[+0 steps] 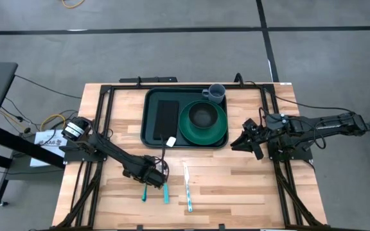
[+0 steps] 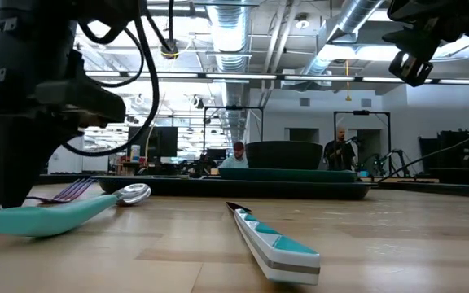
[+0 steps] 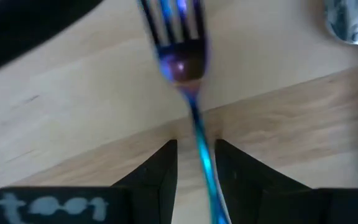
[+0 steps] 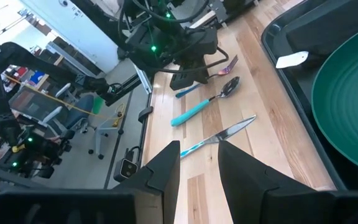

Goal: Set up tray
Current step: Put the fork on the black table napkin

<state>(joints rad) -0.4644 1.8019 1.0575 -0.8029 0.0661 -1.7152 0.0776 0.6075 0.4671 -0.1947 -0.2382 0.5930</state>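
The dark green tray (image 1: 151,119) lies at the table's far middle. It holds a flat black rectangle (image 1: 167,119) and a round green plate (image 1: 203,123) with a dark bowl. A grey cup (image 1: 216,94) sits at the tray's far right corner. A teal-handled fork (image 3: 180,62), a spoon (image 4: 207,102) and a knife (image 4: 219,137) lie on the wood near the front edge. My left gripper (image 3: 196,168) is open and low over the fork (image 1: 144,191), one finger on each side of its thin neck. My right gripper (image 4: 199,162) is mostly shut and hovers right of the tray.
Bare wood lies around the cutlery and between it and the tray (image 4: 278,46). Black frame rails (image 1: 105,122) run along both sides of the table. People and equipment show in the room beyond the table's far edge.
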